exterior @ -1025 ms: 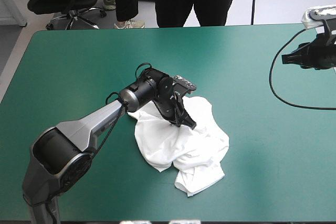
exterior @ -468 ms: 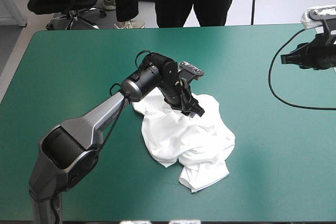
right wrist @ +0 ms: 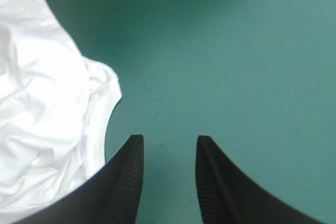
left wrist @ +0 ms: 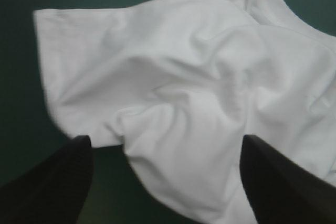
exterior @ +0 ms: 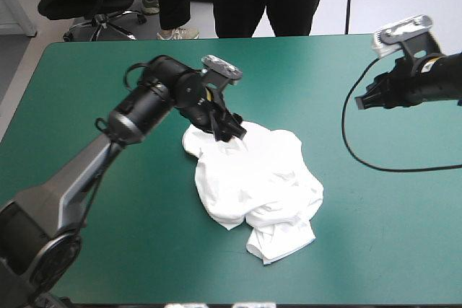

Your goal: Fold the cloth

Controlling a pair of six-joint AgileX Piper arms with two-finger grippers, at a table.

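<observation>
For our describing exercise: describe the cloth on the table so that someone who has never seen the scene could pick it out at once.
Start with the teal-green table that fills the view. Near its middle lies the T-shirt, a crumpled heap, with the left end effector open at its far edge. It is the only white, soft thing there.
</observation>
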